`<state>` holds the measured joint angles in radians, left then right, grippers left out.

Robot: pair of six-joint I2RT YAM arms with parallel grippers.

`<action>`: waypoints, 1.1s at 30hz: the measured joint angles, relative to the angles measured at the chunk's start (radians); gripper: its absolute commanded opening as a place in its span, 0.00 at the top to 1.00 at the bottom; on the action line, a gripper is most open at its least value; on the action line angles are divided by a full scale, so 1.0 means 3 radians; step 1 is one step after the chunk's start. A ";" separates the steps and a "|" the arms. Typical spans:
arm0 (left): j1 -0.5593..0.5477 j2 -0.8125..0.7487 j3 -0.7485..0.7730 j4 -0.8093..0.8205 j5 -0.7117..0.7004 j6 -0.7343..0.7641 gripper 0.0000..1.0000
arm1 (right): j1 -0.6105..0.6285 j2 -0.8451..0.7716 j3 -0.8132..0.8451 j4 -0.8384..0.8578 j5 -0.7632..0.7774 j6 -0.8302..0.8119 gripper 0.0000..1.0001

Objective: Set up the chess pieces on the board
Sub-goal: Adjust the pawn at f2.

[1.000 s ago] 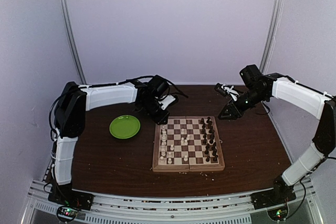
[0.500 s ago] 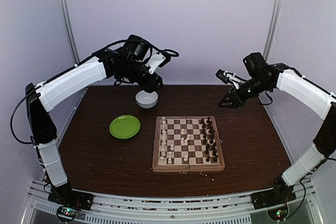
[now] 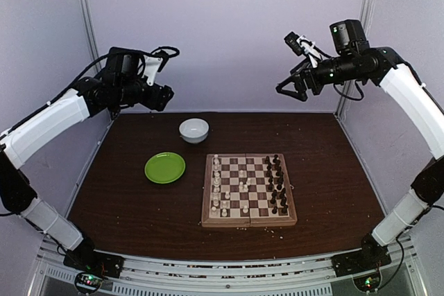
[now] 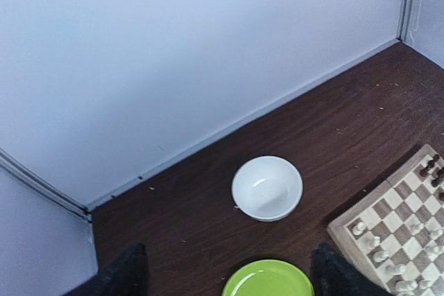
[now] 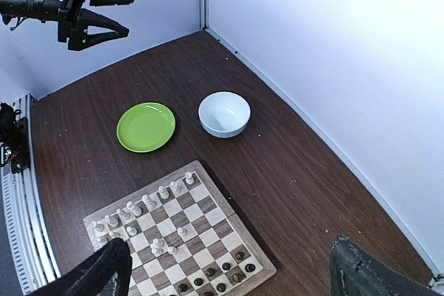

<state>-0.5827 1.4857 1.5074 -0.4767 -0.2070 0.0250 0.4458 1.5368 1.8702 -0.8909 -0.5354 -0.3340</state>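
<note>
The board (image 3: 248, 224) lies mid-table, also seen as the board (image 5: 198, 213) and the board's corner (image 4: 347, 230). Cream-white chess pieces (image 3: 216, 184) line its left side, a few stand near the middle, and dark chess pieces (image 3: 278, 184) fill the right side. The right wrist view shows white pieces (image 5: 142, 202) and dark pieces (image 5: 222, 285). My left gripper (image 3: 165, 96) hangs open and empty high over the table's far left. My right gripper (image 3: 288, 89) is open and empty high at the far right. Left gripper (image 4: 229, 279) fingers frame the plate; right gripper (image 5: 232, 275) fingers straddle the board.
A white bowl (image 3: 193, 129) stands behind the board, seen empty as the bowl (image 4: 267, 188) and the bowl (image 5: 224, 114). A green plate (image 3: 164, 168) lies left of the board. Pale crumbs dot the dark wooden table (image 3: 326, 192). White walls close in the back and sides.
Both arms have risen from low near the board's far corners to high above the table, the left swinging leftward off the bowl. Both grippers have opened wider.
</note>
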 measured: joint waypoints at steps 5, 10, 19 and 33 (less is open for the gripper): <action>-0.0011 -0.0525 -0.0488 0.0535 -0.0443 0.0010 0.02 | 0.0266 0.0409 0.0065 -0.0076 -0.0083 -0.0111 0.30; -0.0011 -0.0748 -0.0649 0.0834 -0.0542 0.0065 0.10 | 0.0806 0.0603 -0.0234 -0.0191 0.0033 -0.0443 0.58; -0.0011 -0.0790 -0.0699 0.0942 -0.0548 0.0102 0.12 | 0.1301 0.1321 -0.0521 -0.0160 0.0184 -0.0459 0.89; -0.0011 -0.0839 -0.0707 0.0980 -0.0561 0.0100 0.12 | 0.1397 0.1920 -0.0548 -0.0146 0.0267 -0.0261 0.96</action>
<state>-0.5861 1.2339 1.2953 -0.1825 -0.3752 0.0551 0.8650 2.1128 1.7058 -0.9348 -0.4553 -0.4122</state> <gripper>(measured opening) 0.878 0.042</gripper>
